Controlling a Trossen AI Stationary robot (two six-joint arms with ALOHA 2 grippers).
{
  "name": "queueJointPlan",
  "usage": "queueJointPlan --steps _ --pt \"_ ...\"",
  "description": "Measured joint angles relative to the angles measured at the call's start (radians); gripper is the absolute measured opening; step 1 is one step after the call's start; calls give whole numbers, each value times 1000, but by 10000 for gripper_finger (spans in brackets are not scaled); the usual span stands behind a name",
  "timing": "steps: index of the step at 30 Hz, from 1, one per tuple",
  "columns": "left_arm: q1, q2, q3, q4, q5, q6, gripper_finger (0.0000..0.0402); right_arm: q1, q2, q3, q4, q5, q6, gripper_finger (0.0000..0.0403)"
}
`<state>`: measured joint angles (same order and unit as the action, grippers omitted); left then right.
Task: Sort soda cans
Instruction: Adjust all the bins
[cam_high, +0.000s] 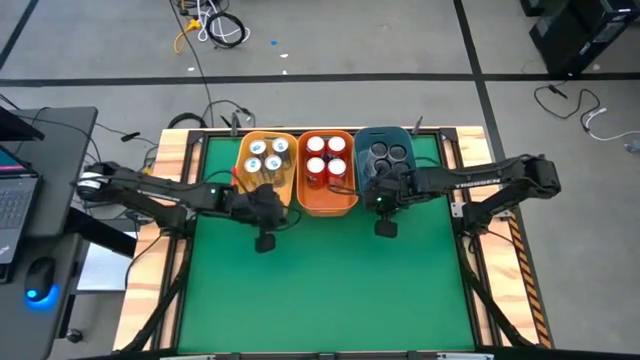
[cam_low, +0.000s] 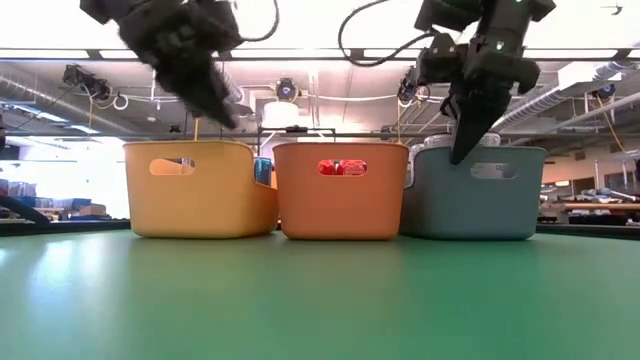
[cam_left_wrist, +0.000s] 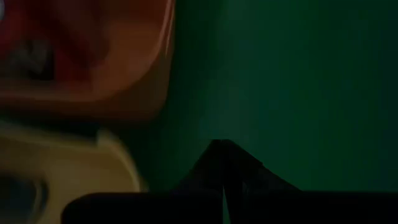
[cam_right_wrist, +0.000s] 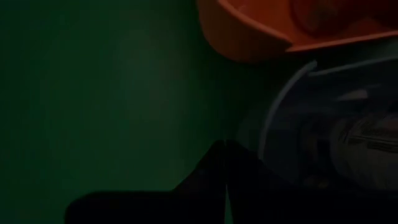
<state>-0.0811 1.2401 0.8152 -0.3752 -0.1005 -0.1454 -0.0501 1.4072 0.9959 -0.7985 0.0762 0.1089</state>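
Three bins stand side by side at the table's far edge. The yellow bin (cam_high: 243, 172) holds silver soda cans with teal-marked tops (cam_high: 266, 156). The orange bin (cam_high: 326, 200) holds red cans (cam_high: 326, 158), and the blue bin (cam_high: 364, 150) holds dark grey cans (cam_high: 388, 154). My left gripper (cam_low: 225, 118) hangs shut over the near rim of the yellow bin, slanting down toward the orange bin (cam_left_wrist: 93, 93). My right gripper (cam_low: 462, 152) hangs shut in front of the blue bin's near rim (cam_right_wrist: 280, 118), pointing steeply down. Neither gripper has anything between its fingers.
The green mat (cam_high: 320, 290) spreads out in front of the bins toward the near edge. Wooden frame rails (cam_high: 150, 270) run along the table's sides. A laptop and a mouse (cam_high: 38, 280) sit on a desk to the left, off the table.
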Motion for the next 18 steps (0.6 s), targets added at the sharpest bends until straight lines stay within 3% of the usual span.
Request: queueJointPlan --steps 3,7,12,18 --pt "-2 -20 -9 -162 -9 -68 0 27 -18 18 -20 -5 3 0" --pt "0 7 -49 -157 -60 -76 0 55 -34 42 -19 5 12 0" --pt "28 64 -75 -79 -144 -74 0 74 -37 48 -30 35 21 0" --pt "76 139 -75 107 -150 16 0 74 -46 48 -44 37 22 0"
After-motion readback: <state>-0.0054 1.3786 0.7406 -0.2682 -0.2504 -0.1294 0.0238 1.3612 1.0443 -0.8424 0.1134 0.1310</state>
